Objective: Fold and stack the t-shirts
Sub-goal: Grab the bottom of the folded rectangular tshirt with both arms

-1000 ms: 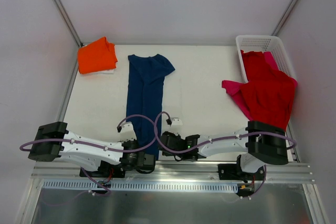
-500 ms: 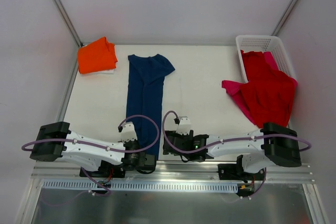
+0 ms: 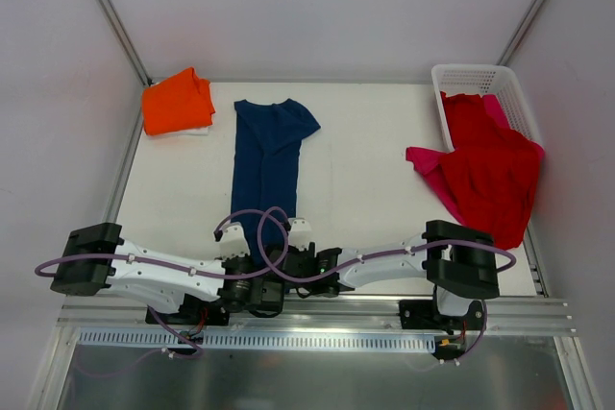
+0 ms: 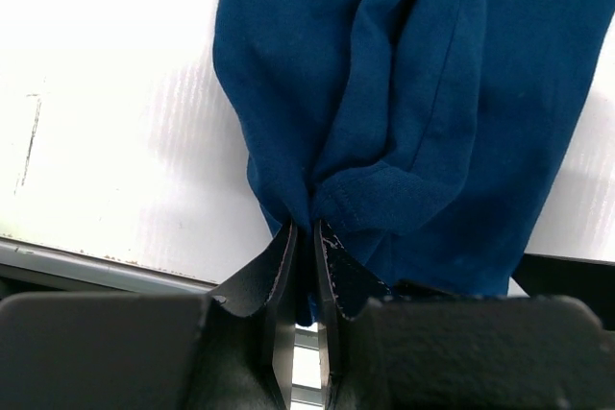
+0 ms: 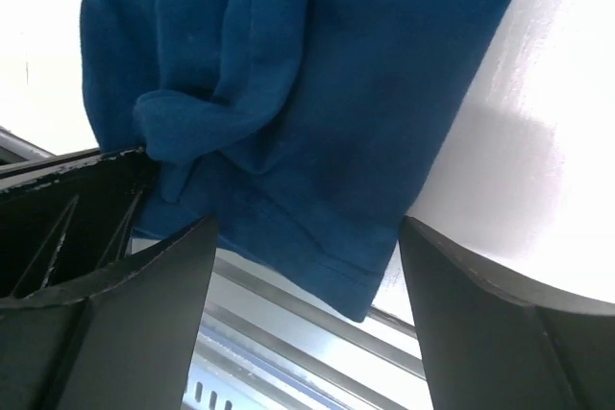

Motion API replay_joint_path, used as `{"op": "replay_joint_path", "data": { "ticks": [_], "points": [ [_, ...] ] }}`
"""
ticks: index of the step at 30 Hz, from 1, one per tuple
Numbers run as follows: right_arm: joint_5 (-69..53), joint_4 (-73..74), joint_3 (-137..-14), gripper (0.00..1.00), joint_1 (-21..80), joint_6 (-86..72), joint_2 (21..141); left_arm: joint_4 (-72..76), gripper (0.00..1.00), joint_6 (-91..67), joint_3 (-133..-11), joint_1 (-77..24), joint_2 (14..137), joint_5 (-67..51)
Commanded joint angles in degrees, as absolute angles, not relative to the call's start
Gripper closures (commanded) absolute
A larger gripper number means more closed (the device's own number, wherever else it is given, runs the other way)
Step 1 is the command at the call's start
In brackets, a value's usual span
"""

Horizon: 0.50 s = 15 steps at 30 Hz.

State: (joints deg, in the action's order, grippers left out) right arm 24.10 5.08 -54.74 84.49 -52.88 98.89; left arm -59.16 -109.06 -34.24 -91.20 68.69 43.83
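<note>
Four t-shirts are in view, one of each colour. The navy t-shirt (image 3: 267,165) lies as a long narrow strip on the white surface (image 3: 365,141), running from the far side to the near edge. The orange t-shirt (image 3: 178,103) sits folded at the far left corner. The red t-shirt (image 3: 490,170) and pink t-shirt (image 3: 428,162) spill out of the single white basket (image 3: 476,76) on the right. The left gripper (image 4: 306,247) has its jaws clenched on the navy near hem. The right gripper (image 5: 306,228) is released, its jaws straddling that hem's other corner. A second ago it was right of the strip; it has swung left. The shirts have not shifted.
</note>
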Motion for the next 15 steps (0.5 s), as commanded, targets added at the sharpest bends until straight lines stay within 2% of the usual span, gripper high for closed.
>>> {"op": "replay_joint_path", "data": {
  "ticks": [1,7,10,11,12,13,14,15],
  "points": [
    [21.1,6.9,-54.4,0.2,84.8,-53.1,100.9,-60.3,1.0,-110.9,-33.3,-91.8,67.5,45.1],
    [21.7,7.0,-53.6,0.28,84.8,-53.4,100.6,-60.3,1.0,-111.2,-32.7,-91.8,67.2,45.1],
    [21.7,6.9,-53.2,0.39,84.8,-53.6,100.5,-60.3,1.0,-111.4,-32.3,-91.8,66.7,45.1],
    [21.7,6.9,-53.0,0.58,84.9,-53.6,100.5,-60.3,1.0,-111.4,-32.3,-91.8,66.6,45.0],
    [21.7,6.9,-52.8,0.7,84.8,-53.4,100.4,-60.3,1.0,-111.6,-31.9,-91.8,66.4,45.1],
    [21.7,6.9,-52.6,0.9,84.8,-53.3,100.4,-60.3,1.0,-111.7,-31.8,-91.8,66.2,45.0],
    [21.7,6.9,-52.3,0.99,84.8,-53.3,100.2,-60.3,1.0,-111.9,-31.6,-91.8,65.9,45.0],
    [21.8,6.8,-52.0,1.0,84.8,-53.4,100.1,-60.4,1.0,-112.0,-31.5,-91.8,65.9,44.9]
  ]
}}
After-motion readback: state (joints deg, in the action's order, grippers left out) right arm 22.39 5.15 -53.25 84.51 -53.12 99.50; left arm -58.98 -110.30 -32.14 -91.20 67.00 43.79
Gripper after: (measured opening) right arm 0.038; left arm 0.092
